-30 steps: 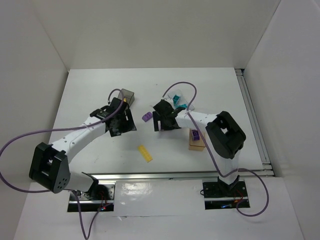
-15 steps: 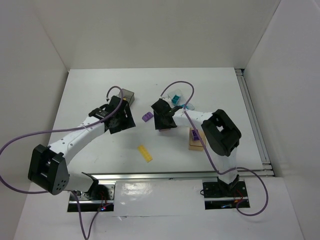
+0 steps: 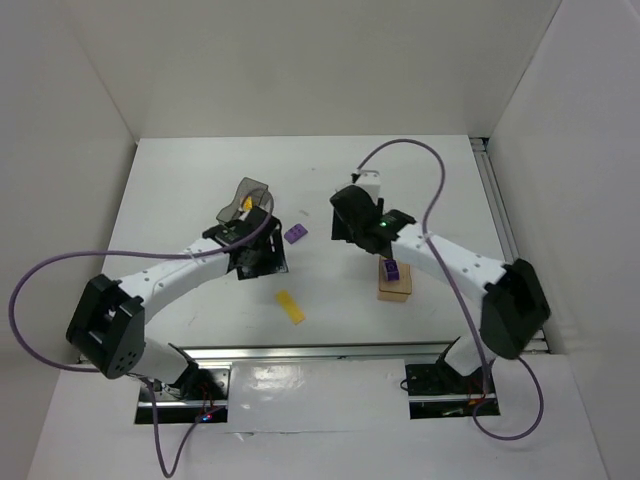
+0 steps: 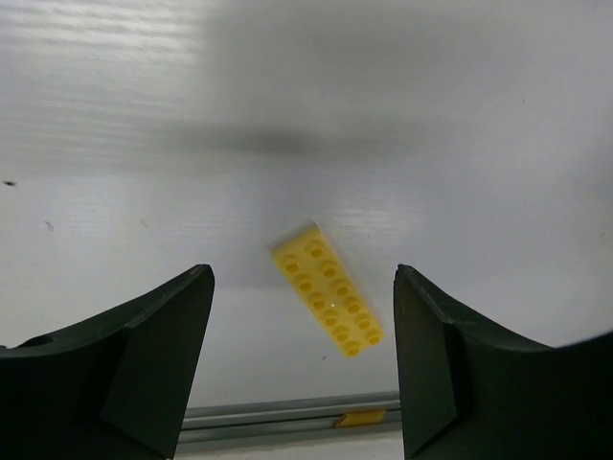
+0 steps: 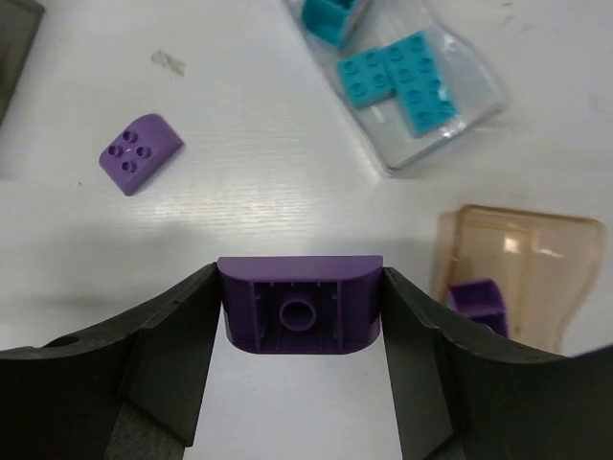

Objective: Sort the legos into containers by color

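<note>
The right gripper [image 5: 300, 287] clamps a purple brick [image 5: 300, 321] between its fingers above the table [image 3: 180, 180]. In its wrist view, a loose purple brick [image 5: 141, 153] lies at 10 o'clock. The clear bin [image 5: 431, 139] holding teal bricks [image 5: 412, 81] is at 1 o'clock, and the tan bin [image 5: 522, 244] with another purple piece [image 5: 479, 305] is at 3 o'clock. The left gripper [image 4: 302, 287] hangs with jaws wide and empty over a yellow plate [image 4: 328, 302]. From above, the grey bin [image 3: 255, 188] stands at its 12 o'clock.
</note>
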You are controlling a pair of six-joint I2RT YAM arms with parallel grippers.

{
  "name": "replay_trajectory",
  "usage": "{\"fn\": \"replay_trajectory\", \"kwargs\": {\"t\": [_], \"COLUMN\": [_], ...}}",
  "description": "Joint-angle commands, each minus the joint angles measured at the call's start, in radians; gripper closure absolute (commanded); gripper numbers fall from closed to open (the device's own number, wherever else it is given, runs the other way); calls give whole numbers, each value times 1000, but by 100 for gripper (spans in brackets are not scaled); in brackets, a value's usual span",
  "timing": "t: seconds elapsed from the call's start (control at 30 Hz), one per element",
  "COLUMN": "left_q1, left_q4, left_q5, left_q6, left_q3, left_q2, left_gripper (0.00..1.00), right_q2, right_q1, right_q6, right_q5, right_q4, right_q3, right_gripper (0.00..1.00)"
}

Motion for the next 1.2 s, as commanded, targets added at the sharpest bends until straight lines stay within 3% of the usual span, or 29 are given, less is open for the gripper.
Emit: {"fn": "replay_trajectory", "kwargs": {"t": [0.0,0.2,0.33,0.6,0.7,0.9,1.07,1.17], "left_q1": [-92,-217,-241,-252,-252,-252,-252,-252], "left_q4": [4,-31,-42,-32,-20,-11,0,9], "left_q5": [-26,-45,-59,-68,-59,-68,-59,-69], "left_q6": [-103,-246,-336,-368,-368,-368,-368,-368], "left_q3": [12,34,45,14,3,-6,-29,-29], "left_q2": [50,113,150,169,198,236,258,268], "left_gripper": [19,15,15,14,14,14,15,22], "right_q2": [-164,-255,-255,-204,-181,-154,-194,-213], "right_q1": [-17,-124,-182,-264,-264,-264,-264,-264], "right_q6": [73,85,50,12,12,12,2,2], "right_q5": [119,130,120,58,47,27,27,27], "right_q4": [-43,-76,-70,-4,-4,-4,-23,-33], "right_q3": [-109,-217,-241,-263,-263,-263,-252,-229], "right_gripper": [49,49,48,46,42,11,7,7]}}
